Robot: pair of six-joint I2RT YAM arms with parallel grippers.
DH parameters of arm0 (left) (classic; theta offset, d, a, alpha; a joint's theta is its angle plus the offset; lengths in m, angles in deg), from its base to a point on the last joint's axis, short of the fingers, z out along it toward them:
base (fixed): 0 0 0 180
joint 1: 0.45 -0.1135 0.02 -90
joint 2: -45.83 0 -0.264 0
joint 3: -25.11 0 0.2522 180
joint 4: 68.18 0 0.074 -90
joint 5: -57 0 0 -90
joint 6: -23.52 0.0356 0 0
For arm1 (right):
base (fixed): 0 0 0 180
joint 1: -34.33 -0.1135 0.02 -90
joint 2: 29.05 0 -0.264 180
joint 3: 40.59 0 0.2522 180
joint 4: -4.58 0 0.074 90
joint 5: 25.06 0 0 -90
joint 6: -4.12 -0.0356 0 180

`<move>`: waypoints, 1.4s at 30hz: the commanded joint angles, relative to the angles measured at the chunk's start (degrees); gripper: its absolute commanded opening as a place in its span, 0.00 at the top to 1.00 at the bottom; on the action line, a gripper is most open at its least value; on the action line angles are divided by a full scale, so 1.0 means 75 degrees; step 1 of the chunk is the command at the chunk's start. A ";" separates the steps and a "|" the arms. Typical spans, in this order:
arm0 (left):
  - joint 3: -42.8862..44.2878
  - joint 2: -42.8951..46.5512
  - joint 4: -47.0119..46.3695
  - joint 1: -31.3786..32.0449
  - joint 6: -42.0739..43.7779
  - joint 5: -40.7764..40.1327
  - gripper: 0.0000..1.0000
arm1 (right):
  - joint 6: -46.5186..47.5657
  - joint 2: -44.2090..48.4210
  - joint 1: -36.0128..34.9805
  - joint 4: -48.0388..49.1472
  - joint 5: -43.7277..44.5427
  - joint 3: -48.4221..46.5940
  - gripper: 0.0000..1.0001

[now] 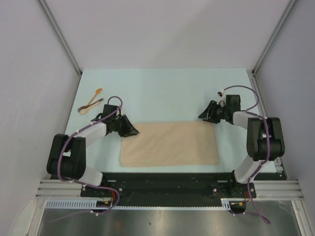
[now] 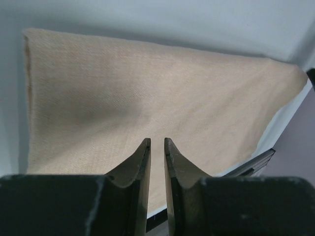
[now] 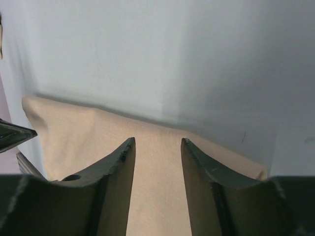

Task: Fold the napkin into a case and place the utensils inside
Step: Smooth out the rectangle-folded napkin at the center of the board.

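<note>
Down at the near edge we are watching the napkin (image 1: 170, 144) lying flat, long axis across the counter (image 1: 162, 93), our left hand (image 1: 132, 131) nearly closed and empty at its far-left corner, our right hand (image 1: 203, 117) part-open, empty, hovering beyond its far-right corner.

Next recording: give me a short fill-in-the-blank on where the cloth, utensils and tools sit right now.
1. The napkin lies ____ on the table, not yet made into a case.
2. The utensils lie on the table's far ____ side, off the cloth.
3. The left tool is at the napkin's far-left ____.
4. The right tool holds ____.

Missing words: flat; left; corner; nothing
</note>
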 commanded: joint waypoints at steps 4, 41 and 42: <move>0.0443 -0.0441 -0.0343 -0.0433 -0.0054 -0.0165 0.81 | 0.0174 0.2221 0.0010 -0.0945 0.0382 0.0797 0.47; 0.1335 0.2052 0.1238 0.0232 0.1550 -0.1243 0.45 | 0.0994 0.1577 0.0831 -0.3380 0.2185 -0.0548 0.37; 0.1195 0.2240 0.1448 0.0431 0.1574 -0.1313 0.45 | 0.1006 0.1763 0.0749 -0.3544 0.2511 -0.0419 0.33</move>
